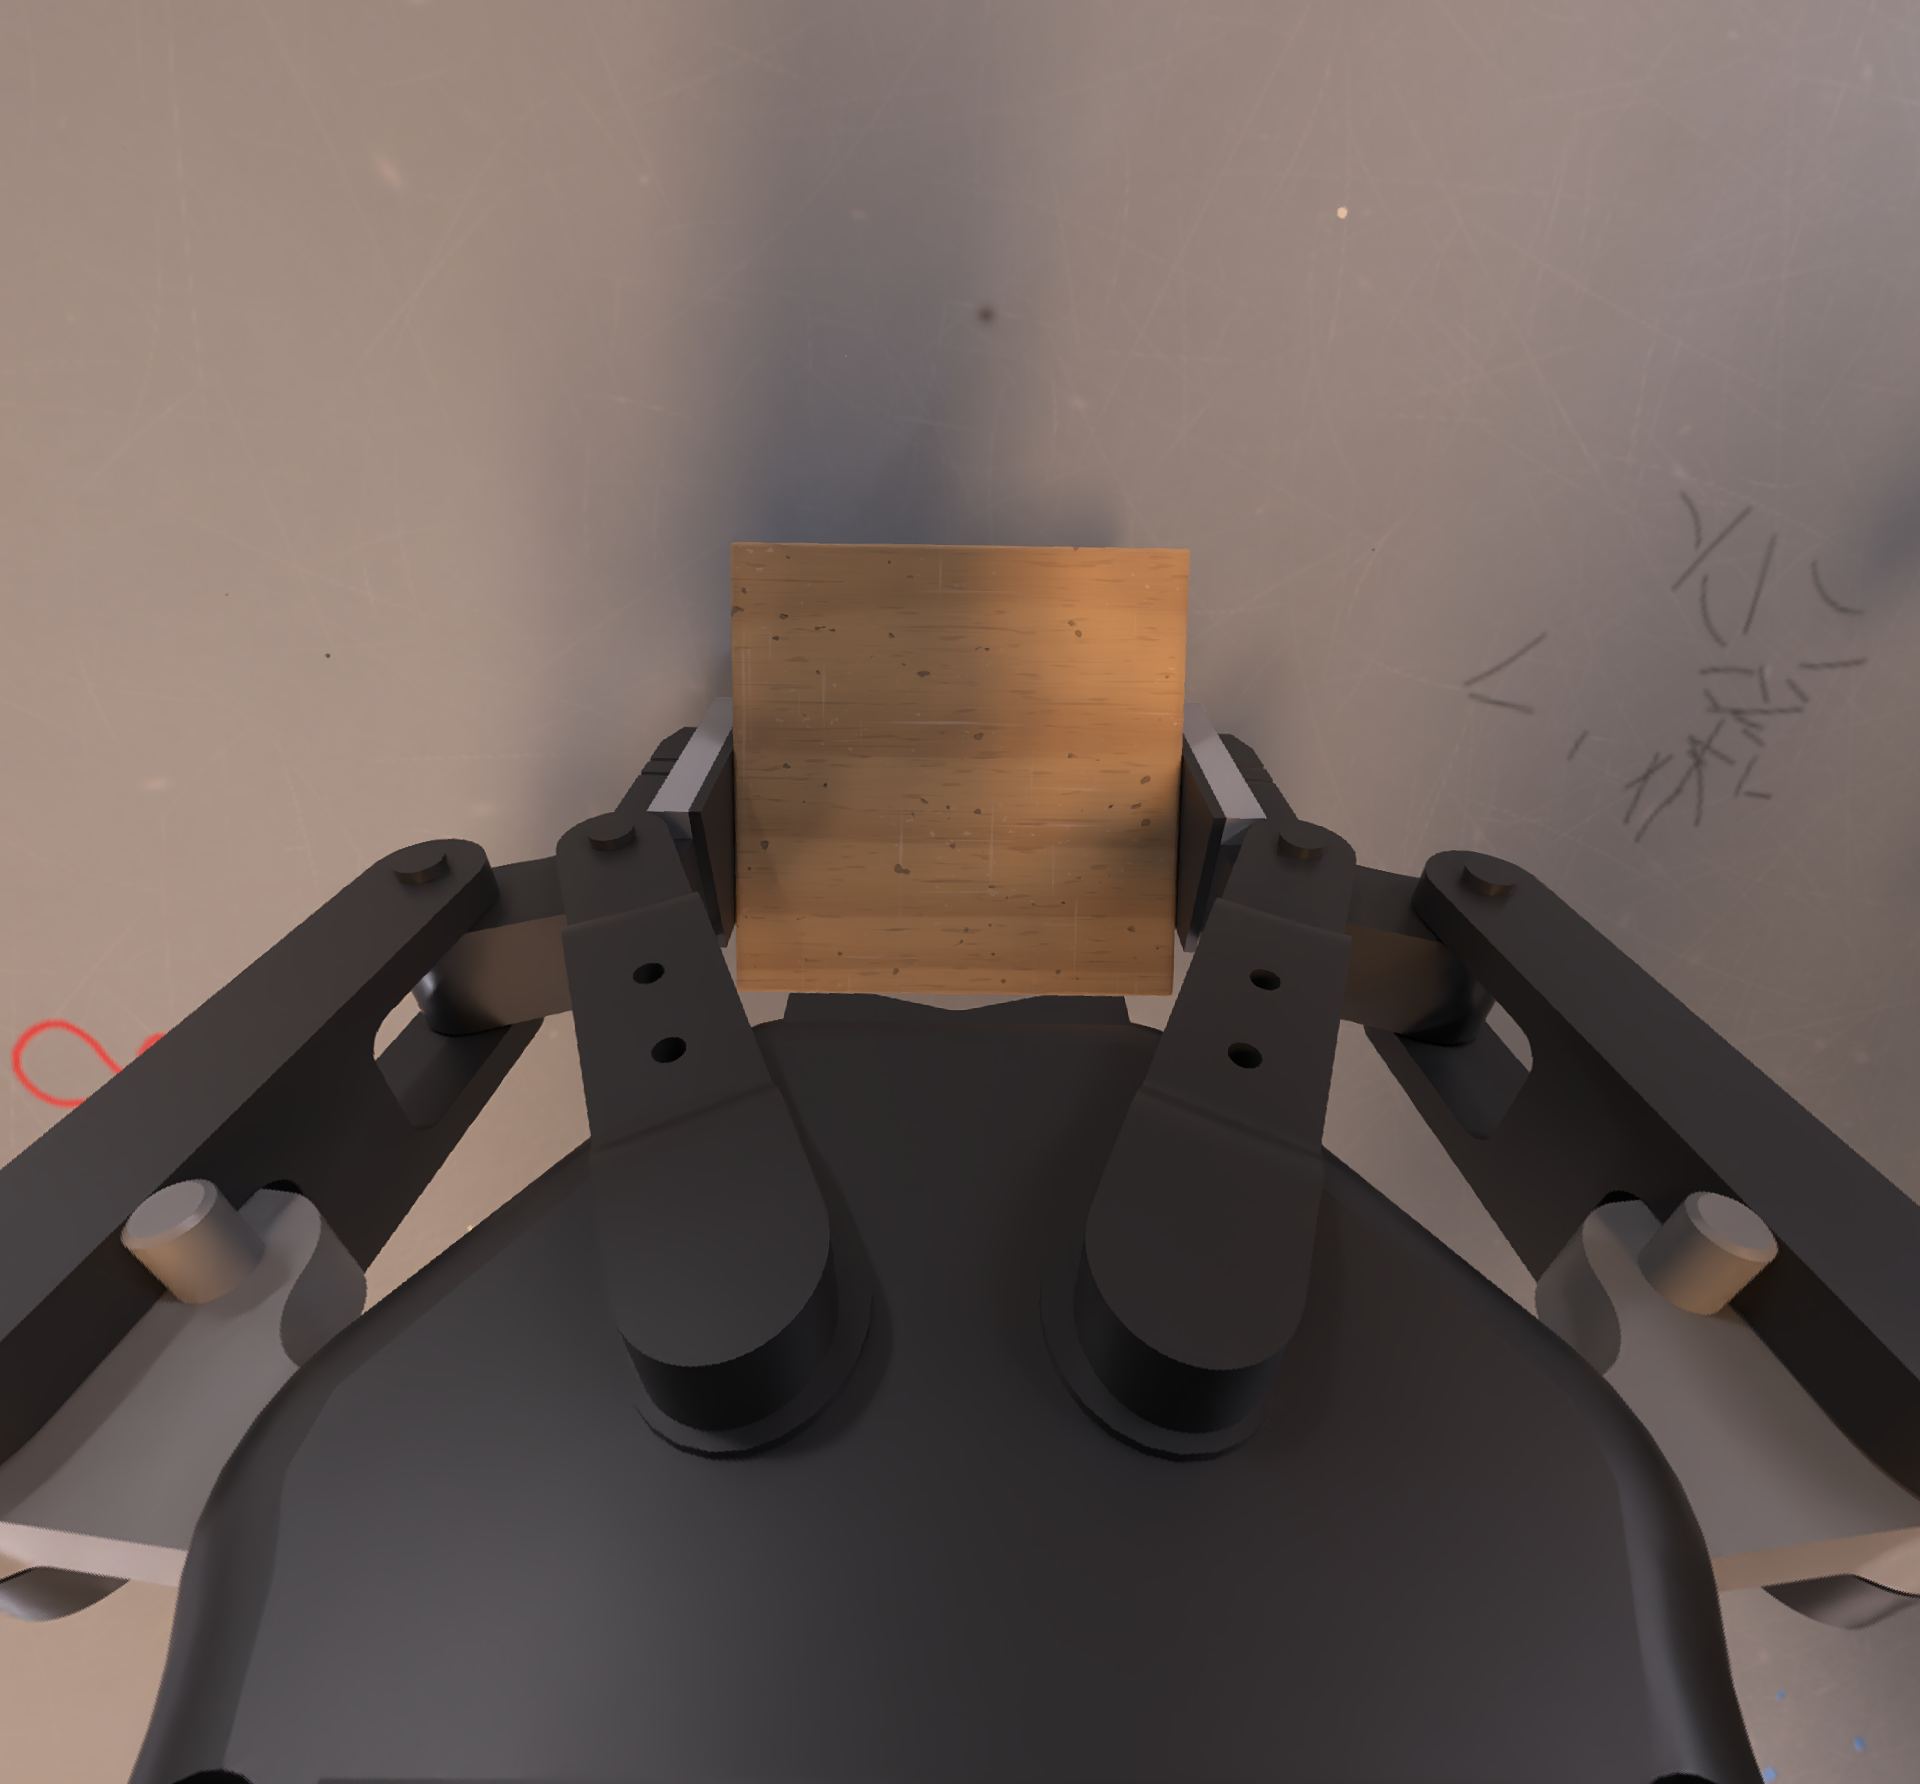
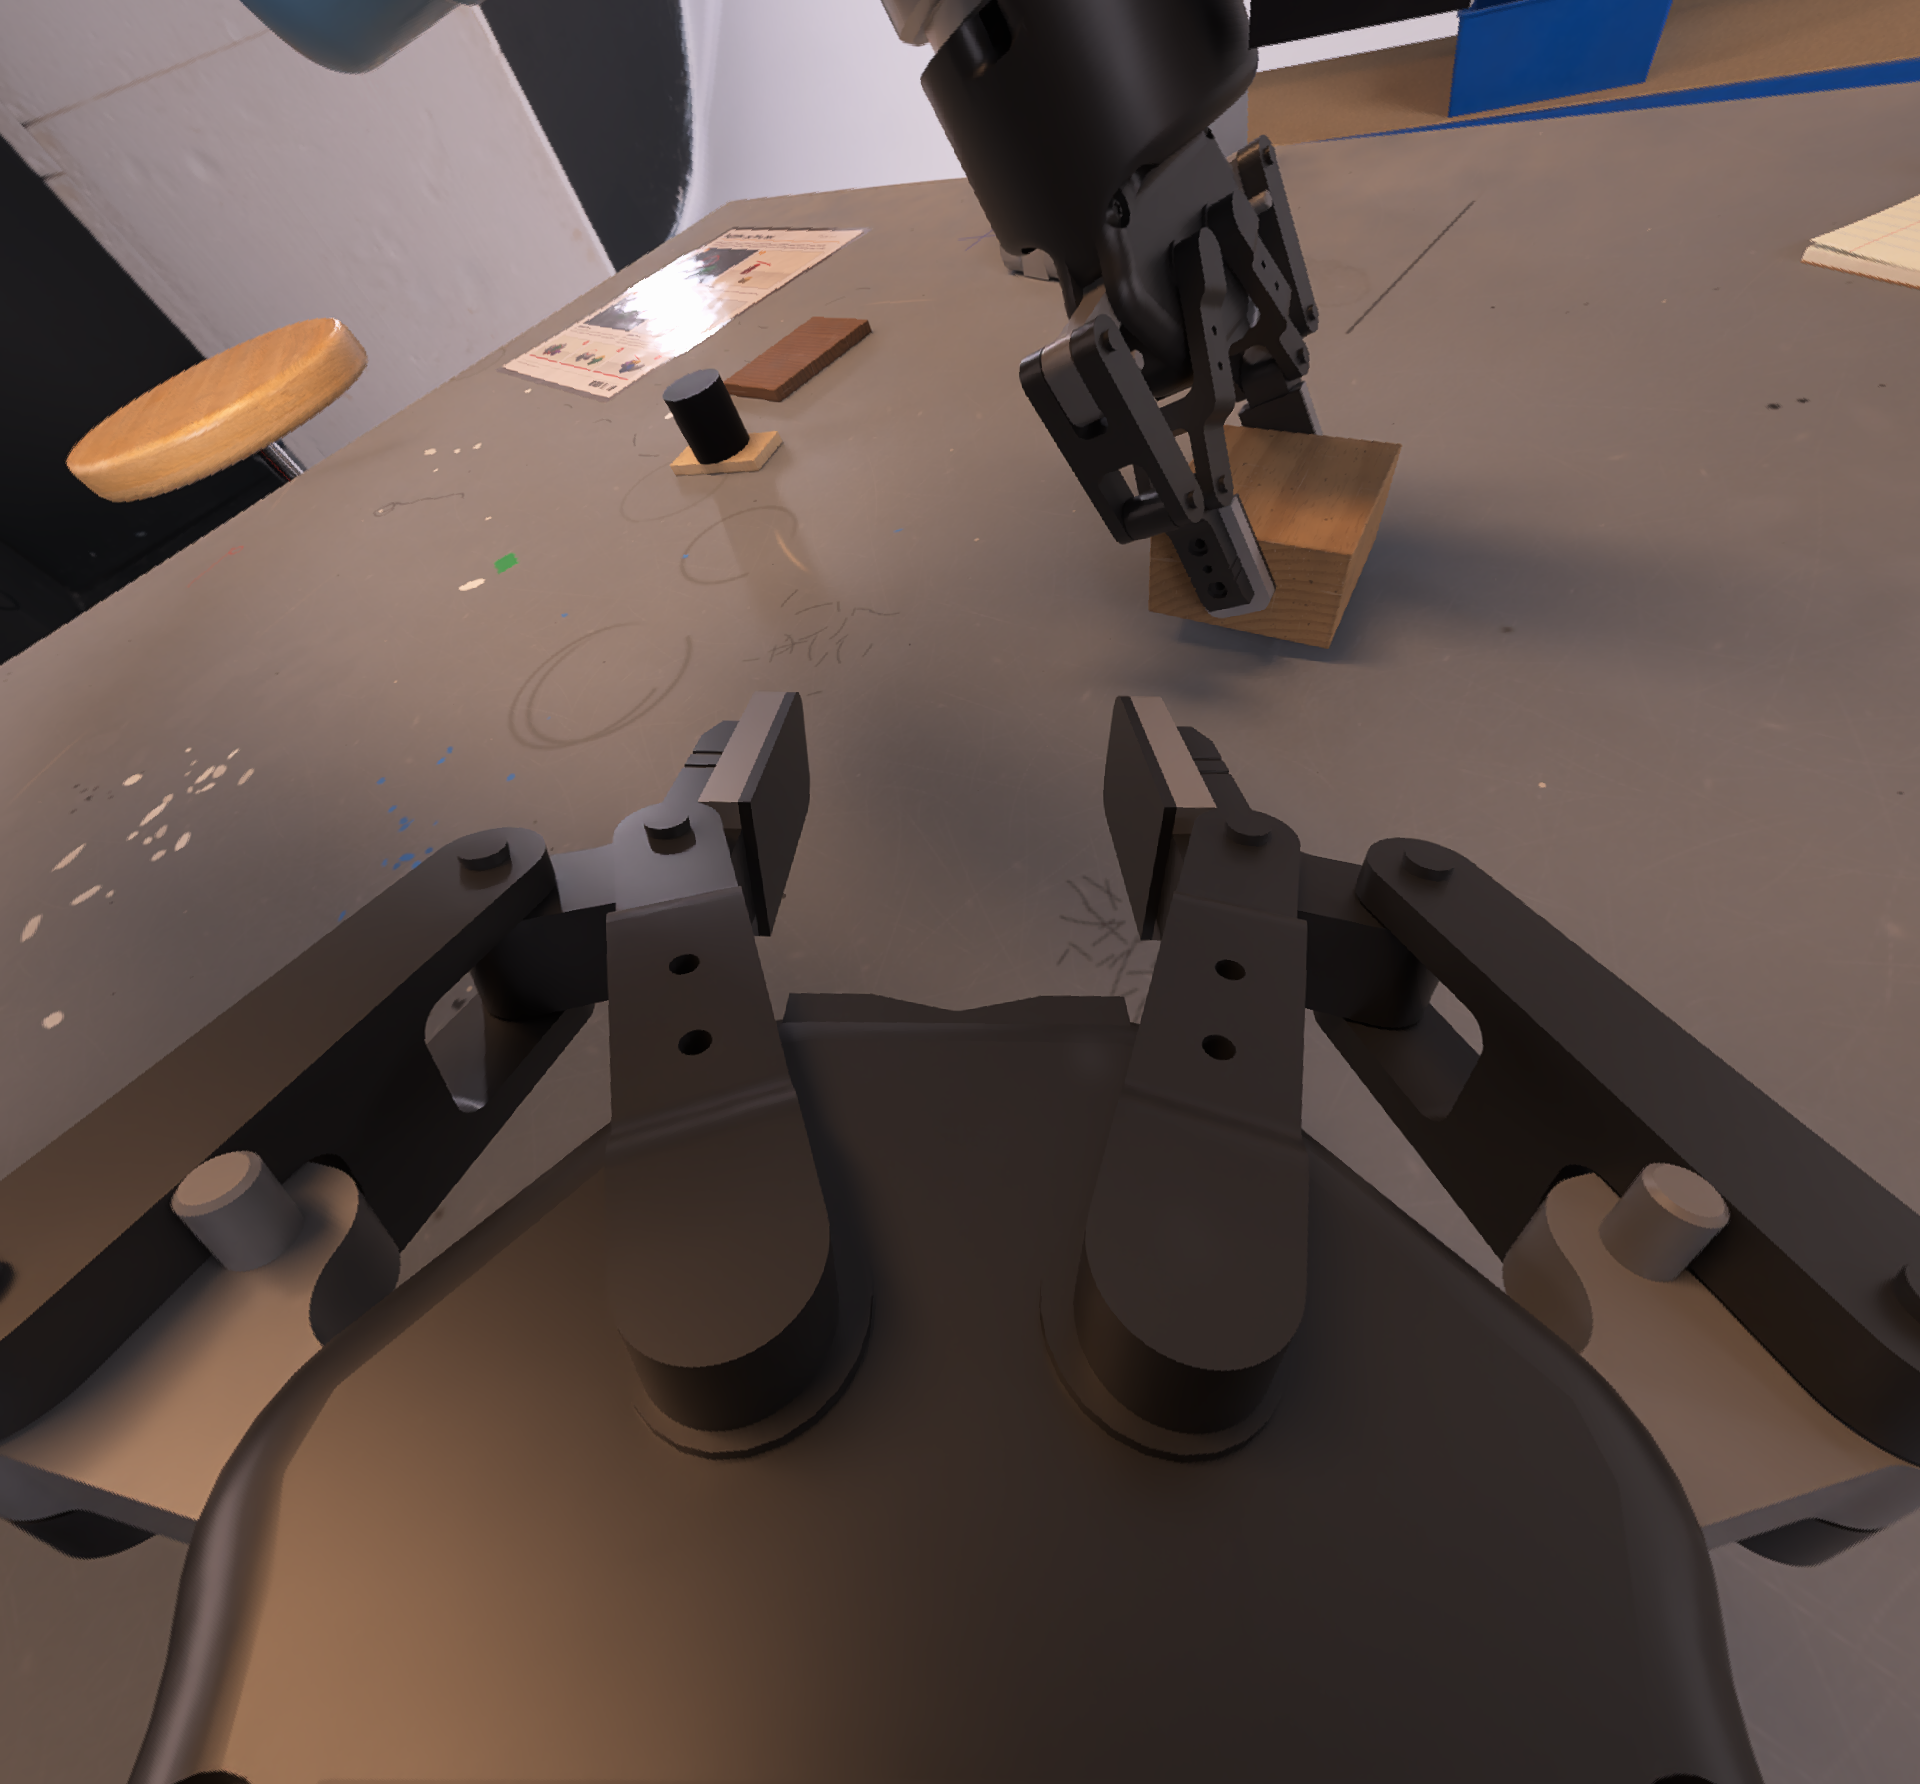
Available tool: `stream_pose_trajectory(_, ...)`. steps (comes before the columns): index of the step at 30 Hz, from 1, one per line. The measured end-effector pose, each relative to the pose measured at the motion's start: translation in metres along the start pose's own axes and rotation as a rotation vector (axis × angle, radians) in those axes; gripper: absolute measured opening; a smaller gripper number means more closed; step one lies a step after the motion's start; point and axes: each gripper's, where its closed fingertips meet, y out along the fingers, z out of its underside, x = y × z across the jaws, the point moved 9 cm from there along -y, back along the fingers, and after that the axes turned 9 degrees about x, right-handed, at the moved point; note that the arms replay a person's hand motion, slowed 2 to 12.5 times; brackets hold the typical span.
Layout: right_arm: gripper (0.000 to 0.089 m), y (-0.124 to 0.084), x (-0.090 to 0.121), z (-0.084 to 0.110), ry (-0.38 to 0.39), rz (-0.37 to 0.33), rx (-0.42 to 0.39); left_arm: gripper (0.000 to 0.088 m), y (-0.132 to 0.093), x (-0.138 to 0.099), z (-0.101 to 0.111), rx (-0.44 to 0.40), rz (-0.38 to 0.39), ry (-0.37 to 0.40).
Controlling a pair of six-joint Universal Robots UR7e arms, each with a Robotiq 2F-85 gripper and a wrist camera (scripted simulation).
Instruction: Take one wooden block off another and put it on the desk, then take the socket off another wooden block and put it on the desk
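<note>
Wooden block (image 2: 1288,529), clamped in left end effector (image 1: 958,799), hangs just above worktop (image 2: 1558,799); right end effector (image 2: 956,799) spread, empty, nearer the near edge.

Soft warm light, sharp focus (wide-angle edge stretch)

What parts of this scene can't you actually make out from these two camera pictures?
- Left wrist view: the wooden block held in the left claw hides the desk beneath it, so whether it touches down is unclear.
- Right wrist view: the left claw's far finger is behind the block.
- Right wrist view: the printed sheet is too small and glary to read.
- Right wrist view: the notepad is cut off by the right edge.
- Right wrist view: the stool's legs sit behind the desk.
</note>
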Motion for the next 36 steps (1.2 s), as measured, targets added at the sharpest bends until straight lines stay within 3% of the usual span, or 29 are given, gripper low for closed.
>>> stream_pose_trajectory(23,0.0517,-0.002,-0.001,0.004,0.013,-0.013,0.013,0.0628,0.002,-0.003,0.003,0.01,-0.058,0.015)
stream_pose_trajectory(28,0.0517,-0.003,-0.001,0.005,0.014,-0.013,0.014,0.0858,-0.005,-0.005,0.007,-0.006,-0.078,0.004)
stream_pose_trajectory(32,0.0517,-0.004,-0.001,0.005,0.016,-0.014,0.013,0.0785,-0.012,-0.009,0.012,-0.037,-0.096,-0.008)
stream_pose_trajectory(36,0.0517,-0.005,-0.001,0.005,0.016,-0.016,0.012,0.0801,-0.023,-0.015,0.021,-0.09,-0.108,-0.025)
